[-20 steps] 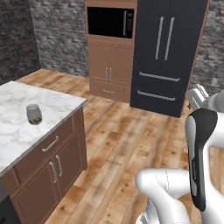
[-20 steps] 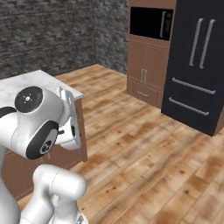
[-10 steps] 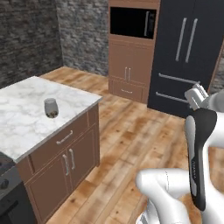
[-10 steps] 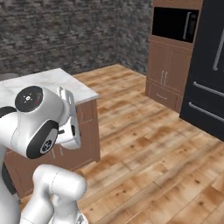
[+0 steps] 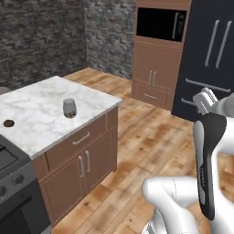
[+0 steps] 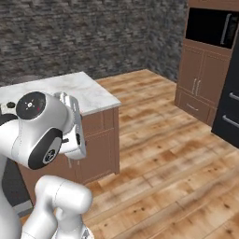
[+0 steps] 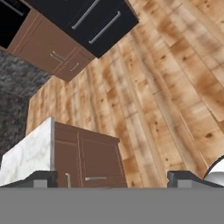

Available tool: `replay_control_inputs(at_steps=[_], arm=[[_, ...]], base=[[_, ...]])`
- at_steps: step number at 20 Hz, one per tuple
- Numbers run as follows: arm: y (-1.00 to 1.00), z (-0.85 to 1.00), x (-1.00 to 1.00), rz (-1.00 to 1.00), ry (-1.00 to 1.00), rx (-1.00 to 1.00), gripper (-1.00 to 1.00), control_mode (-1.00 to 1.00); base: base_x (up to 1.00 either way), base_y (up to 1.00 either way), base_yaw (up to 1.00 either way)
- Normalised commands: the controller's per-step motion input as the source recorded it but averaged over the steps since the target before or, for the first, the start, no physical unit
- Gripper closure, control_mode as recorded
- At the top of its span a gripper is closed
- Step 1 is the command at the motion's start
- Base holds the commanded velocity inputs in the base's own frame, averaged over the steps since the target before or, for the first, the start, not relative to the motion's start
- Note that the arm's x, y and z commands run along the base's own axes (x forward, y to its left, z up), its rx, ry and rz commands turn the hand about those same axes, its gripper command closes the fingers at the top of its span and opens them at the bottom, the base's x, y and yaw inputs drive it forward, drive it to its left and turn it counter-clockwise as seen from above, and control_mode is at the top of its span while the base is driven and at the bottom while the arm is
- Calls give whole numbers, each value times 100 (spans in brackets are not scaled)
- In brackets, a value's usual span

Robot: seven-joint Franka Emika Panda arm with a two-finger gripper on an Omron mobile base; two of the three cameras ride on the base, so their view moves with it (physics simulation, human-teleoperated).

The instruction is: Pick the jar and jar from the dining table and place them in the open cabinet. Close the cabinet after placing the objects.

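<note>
One small clear glass jar [image 5: 69,108] with dark filling stands upright on the white marble dining table [image 5: 36,107], near its right end. My gripper [image 7: 112,178] is open, its two tips set wide apart with nothing between them. It hangs high over the wooden floor, well to the right of the table [image 7: 24,155] and far from the jar. In the left base view the gripper [image 5: 205,99] sits at the top of the raised arm. The table's corner [image 6: 95,95] shows behind the arm in the right base view. The open cabinet is out of view.
A small brown lump [image 5: 7,123] lies on the table's left part, beside a black gas hob [image 5: 7,160]. A tall wooden unit with a microwave [image 5: 157,55] and a black fridge [image 5: 212,59] stand along the far wall. Wooden floor [image 5: 151,141] stretches between table and wall.
The whole picture has shifted: the base has moved, bringing the table and jar further right in the left base view. The gripper stays open.
</note>
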Motion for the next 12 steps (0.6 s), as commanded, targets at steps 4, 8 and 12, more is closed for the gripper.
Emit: replay_control_inputs(at_steps=[4, 8, 12], arm=[[0, 0, 0, 0, 0, 0, -100, 100], [0, 0, 0, 0, 0, 0, -100, 100], [0, 0, 0, 0, 0, 0, -100, 100]], base=[[41, 0, 26], [45, 0, 26], [44, 0, 27]])
